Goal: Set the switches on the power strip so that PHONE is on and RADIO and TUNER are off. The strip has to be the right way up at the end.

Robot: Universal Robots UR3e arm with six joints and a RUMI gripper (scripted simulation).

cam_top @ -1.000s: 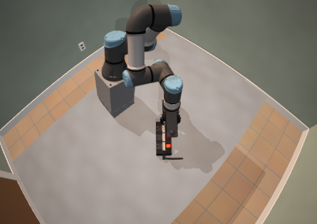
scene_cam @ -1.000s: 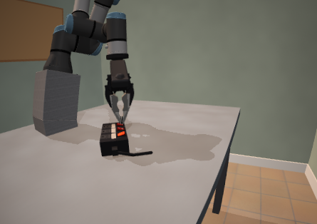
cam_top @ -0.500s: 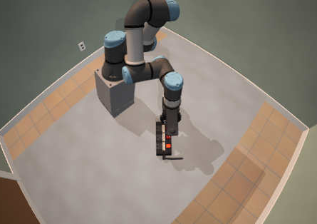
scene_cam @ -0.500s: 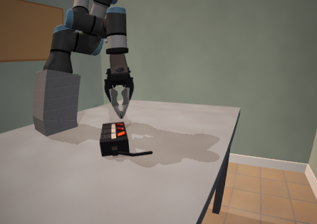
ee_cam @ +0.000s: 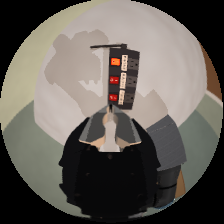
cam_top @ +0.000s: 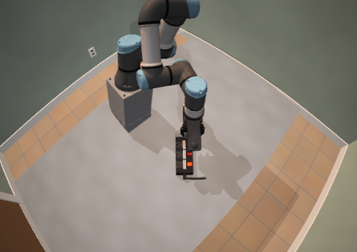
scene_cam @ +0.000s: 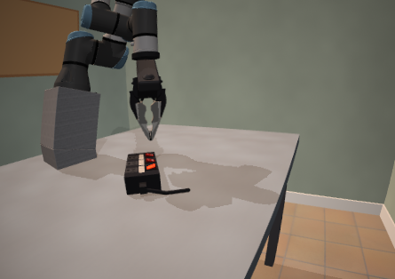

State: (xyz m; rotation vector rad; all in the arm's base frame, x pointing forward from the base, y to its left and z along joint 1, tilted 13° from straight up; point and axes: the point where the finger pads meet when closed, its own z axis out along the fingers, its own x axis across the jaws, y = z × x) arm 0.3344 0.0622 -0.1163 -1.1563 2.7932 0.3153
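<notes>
The black power strip [cam_top: 178, 159] [scene_cam: 133, 185] [ee_cam: 131, 71] lies right way up on the table, with switches and sockets facing up. The PHONE switch [cam_top: 189, 164] [scene_cam: 151, 166] [ee_cam: 115, 61], nearest the cord, glows bright orange, so it is on. The RADIO switch [cam_top: 189, 154] [scene_cam: 150, 160] [ee_cam: 114, 80] in the middle is dark red, unlit. The TUNER switch [scene_cam: 149, 155] [ee_cam: 113, 98], at the end away from the cord, is also dark red and unlit. The small labels are blurred. My gripper [scene_cam: 150, 137] [ee_cam: 110, 104] is shut and empty, above the strip's TUNER end, not touching it.
The short black cord [cam_top: 195, 177] [scene_cam: 174, 192] [ee_cam: 106, 46] sticks out from the PHONE end of the strip and bends to one side. The arm's grey base block [cam_top: 127, 106] [scene_cam: 74, 129] [ee_cam: 167, 140] stands behind the strip. The table's right edge shows in the exterior view.
</notes>
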